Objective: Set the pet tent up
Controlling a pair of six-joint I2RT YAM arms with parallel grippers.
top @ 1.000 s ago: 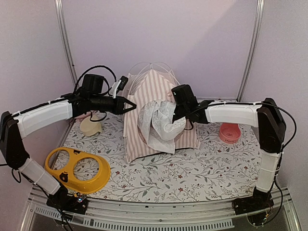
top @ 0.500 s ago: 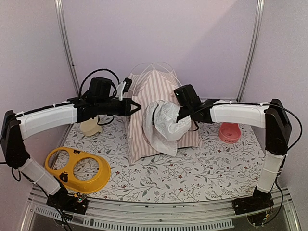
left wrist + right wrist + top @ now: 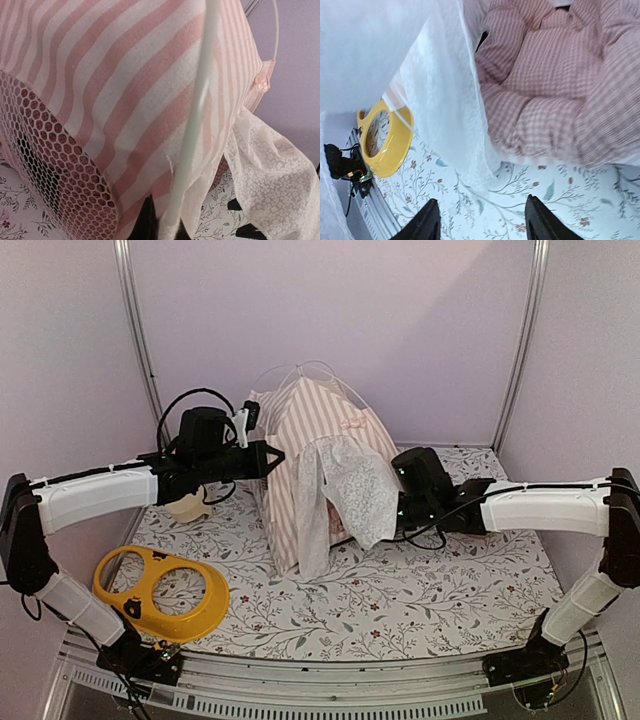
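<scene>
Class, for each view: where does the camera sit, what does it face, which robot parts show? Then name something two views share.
Top external: above and behind, facing the table; both arms, pet tent between them.
Left wrist: close against the tent's striped side; left gripper tips and right gripper fingers.
Right wrist: low, facing the checked cushion; open right gripper.
Shared: yellow dish in top and right wrist.

The pet tent (image 3: 320, 465) stands mid-rear on the counter (image 3: 420, 590), with the cushion (image 3: 555, 75) inside it. The left claw (image 3: 277, 457) meets the tent's left side; the right claw (image 3: 482, 222) sits low at its right front. The bowl (image 3: 188, 505) lies left of the tent, and the two-hole bowl stand (image 3: 160, 590) lies before the bowl, near-left.
</scene>
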